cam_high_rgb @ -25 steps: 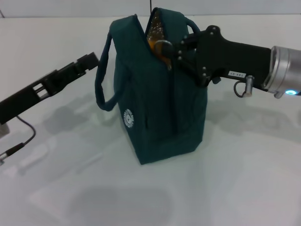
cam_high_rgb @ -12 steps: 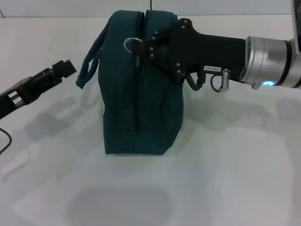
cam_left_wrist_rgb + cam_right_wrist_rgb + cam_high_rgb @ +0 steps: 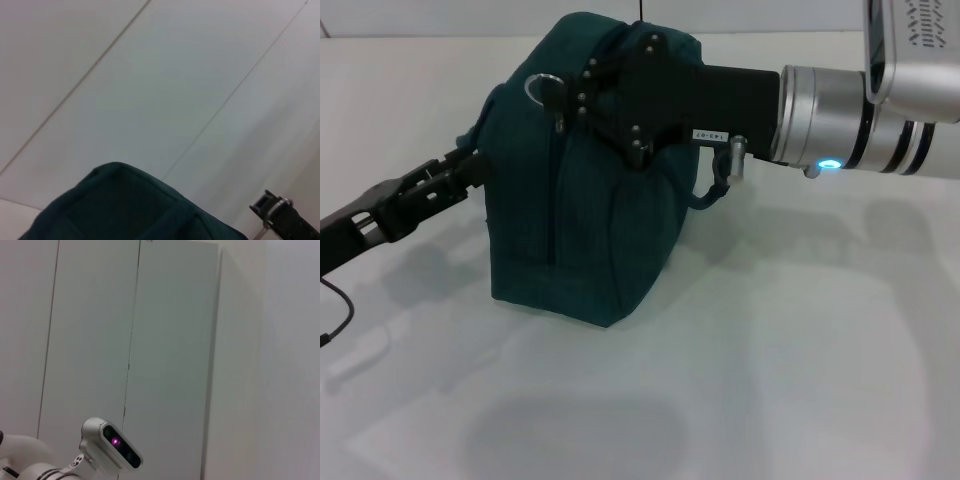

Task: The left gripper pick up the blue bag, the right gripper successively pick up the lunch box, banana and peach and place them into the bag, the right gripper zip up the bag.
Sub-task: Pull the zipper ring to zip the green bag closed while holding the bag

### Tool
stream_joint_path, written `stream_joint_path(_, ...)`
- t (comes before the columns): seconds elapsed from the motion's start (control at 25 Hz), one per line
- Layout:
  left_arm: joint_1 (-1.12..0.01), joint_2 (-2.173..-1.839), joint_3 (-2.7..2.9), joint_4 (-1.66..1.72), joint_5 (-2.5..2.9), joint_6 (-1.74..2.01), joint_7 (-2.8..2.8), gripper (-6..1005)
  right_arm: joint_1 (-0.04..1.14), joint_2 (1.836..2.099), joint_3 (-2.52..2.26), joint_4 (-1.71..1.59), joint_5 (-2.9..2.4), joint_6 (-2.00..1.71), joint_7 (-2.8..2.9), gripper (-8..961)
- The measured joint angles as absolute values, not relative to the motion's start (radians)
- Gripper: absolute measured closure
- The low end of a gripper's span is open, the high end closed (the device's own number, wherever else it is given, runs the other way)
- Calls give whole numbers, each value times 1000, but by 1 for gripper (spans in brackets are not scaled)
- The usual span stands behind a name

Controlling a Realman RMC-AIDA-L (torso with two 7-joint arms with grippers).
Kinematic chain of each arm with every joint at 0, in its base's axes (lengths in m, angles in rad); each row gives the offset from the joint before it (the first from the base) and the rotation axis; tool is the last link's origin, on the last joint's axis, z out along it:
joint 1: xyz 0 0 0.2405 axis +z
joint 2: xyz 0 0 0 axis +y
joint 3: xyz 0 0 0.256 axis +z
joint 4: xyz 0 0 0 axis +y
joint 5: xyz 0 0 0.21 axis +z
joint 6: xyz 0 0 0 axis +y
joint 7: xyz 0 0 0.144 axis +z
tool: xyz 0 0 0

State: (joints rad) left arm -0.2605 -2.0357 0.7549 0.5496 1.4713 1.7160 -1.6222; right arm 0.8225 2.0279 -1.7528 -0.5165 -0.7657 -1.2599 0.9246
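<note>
White table [image 3: 800,350]; bag [image 3: 580,250] zipped, contents hidden. Right gripper [image 3: 557,95] clamps zipper pull; left gripper [image 3: 470,165] state unclear.

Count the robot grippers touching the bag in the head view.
2. The right gripper is at the blue bag's top by the zipper pull; the left gripper presses its left side. Contact points are partly hidden.

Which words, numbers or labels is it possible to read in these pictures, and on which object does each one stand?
Small white label sticker on the right gripper: dark characters are printed on it, but they are too small to read.
Blue bag: no text visible on the sides that show.
Left gripper: no text visible.
</note>
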Motion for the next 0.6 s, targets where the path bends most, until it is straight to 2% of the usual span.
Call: stream_joint_path(0.6, -279, -2053, 756, 548, 1474, 1702, -1615, 241, 824, 2028, -1757, -517, -760, -1264, 923, 942)
